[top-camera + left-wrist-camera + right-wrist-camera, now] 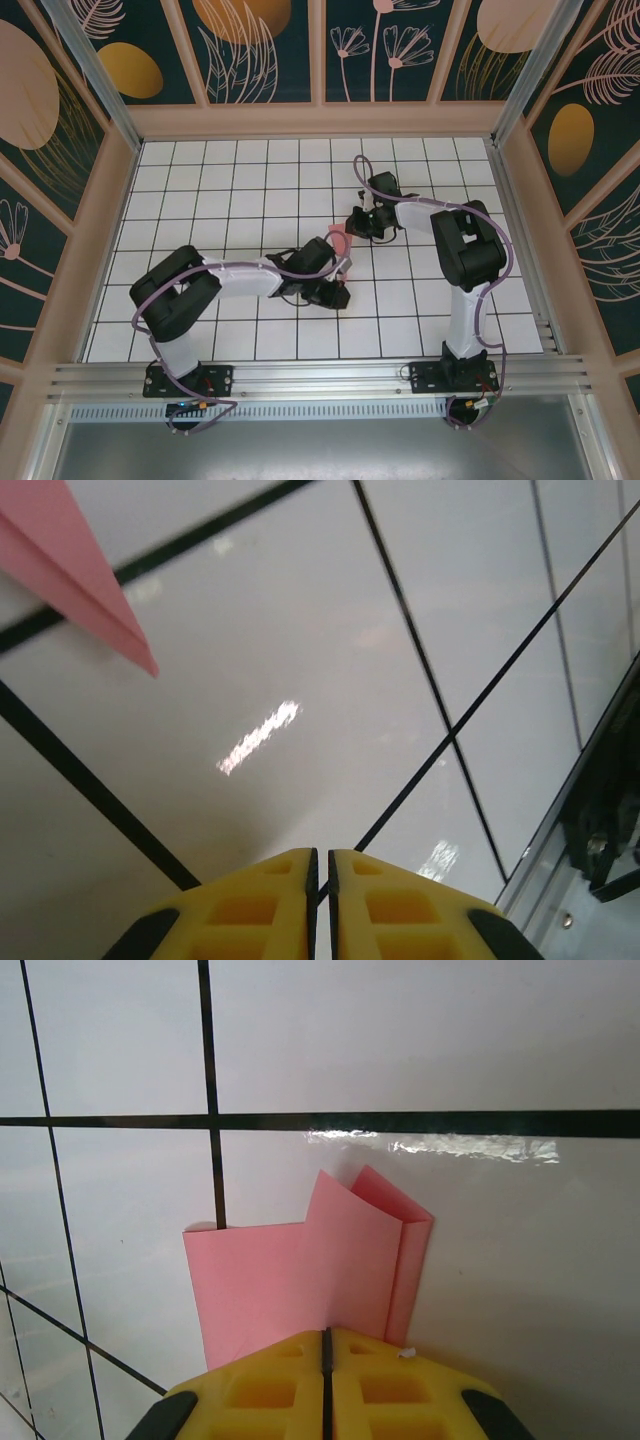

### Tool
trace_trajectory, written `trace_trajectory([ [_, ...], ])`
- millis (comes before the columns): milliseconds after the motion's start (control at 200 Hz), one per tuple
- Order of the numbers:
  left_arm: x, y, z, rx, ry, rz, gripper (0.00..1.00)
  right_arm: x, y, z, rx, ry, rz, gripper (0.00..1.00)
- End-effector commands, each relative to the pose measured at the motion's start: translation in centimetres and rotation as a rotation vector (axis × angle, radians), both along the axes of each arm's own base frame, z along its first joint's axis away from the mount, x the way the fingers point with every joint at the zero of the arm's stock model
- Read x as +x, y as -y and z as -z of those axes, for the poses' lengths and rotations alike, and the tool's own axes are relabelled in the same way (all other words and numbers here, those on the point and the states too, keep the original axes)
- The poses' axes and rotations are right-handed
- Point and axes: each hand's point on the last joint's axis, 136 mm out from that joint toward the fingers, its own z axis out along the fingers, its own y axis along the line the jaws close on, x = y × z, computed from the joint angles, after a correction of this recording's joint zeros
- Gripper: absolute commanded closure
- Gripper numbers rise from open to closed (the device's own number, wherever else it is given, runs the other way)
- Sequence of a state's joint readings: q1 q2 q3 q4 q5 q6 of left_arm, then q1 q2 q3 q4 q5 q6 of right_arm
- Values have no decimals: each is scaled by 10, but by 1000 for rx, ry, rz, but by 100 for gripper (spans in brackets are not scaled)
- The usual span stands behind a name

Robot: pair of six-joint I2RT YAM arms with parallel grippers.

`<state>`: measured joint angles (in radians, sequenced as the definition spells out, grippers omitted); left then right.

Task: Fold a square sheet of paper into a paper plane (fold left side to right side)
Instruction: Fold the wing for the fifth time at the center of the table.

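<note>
Right gripper [326,1338] fingers meet over the folded pink paper [290,1275] at its near edge; left gripper [320,858] closed, paper ahead-left, apart.

Pink paper [280,1280] on tiled table [200,180] (white)

paper [300,1280]: salmon-pink | folded, creased, flaps overlapping | lying on tiled table [480,1050]
</note>
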<state>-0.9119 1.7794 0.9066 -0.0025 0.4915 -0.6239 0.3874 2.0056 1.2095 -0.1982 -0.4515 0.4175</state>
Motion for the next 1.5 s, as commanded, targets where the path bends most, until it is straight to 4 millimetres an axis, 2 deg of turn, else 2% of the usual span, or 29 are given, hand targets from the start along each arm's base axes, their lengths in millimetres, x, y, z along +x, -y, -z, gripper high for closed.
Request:
trace_trajectory([
  [0, 22, 5, -28, -69, 32, -19, 84, 5, 18, 22, -91, -7, 35, 89],
  [75, 35, 3, -26, -74, 38, -40, 84, 5, 18, 23, -92, -8, 36, 89],
  [100, 43, 11, -36, -99, 57, -38, 84, 5, 18, 23, -92, -10, 35, 89],
  [290, 66, 26, -30, -112, 78, -29, 84, 4, 17, 23, -91, -12, 32, 89],
  [455, 75, 29, -3, -65, 52, -27, 84, 4, 18, 21, -93, -12, 33, 89],
  [601, 69, 22, 18, -24, 23, -30, 84, 4, 18, 21, -95, -12, 33, 89],
  [776, 55, 13, 32, -10, -20, -36, 84, 5, 18, 21, -98, -11, 31, 89],
  [931, 37, 5, 35, -8, -47, -16, 84, 6, 17, 21, -97, -10, 30, 89],
  [1096, 22, 11, 31, -21, -52, 15, 83, 8, 15, 17, -86, -1, 25, 89],
  [1116, 16, 5, 35, -11, -67, 16, 83, 9, 15, 15, -83, 3, 24, 89],
  [1226, 18, 8, 16, -52, -37, 12, 83, 13, 10, 3, -57, 31, 17, 89],
  [1346, 30, 10, -22, -111, 43, -5, 84, 22, 5, -23, -22, 93, 6, 87],
  [1421, 43, 1, -43, -124, 113, -46, 85, 30, 5, -43, -37, 143, -1, 82],
  [1436, 47, -2, -54, -135, 140, -59, 86, 32, 5, -48, -41, 156, -2, 81],
  [1491, 58, -14, -67, -120, 203, -106, 86, 37, 7, -64, -56, 194, -2, 78],
])
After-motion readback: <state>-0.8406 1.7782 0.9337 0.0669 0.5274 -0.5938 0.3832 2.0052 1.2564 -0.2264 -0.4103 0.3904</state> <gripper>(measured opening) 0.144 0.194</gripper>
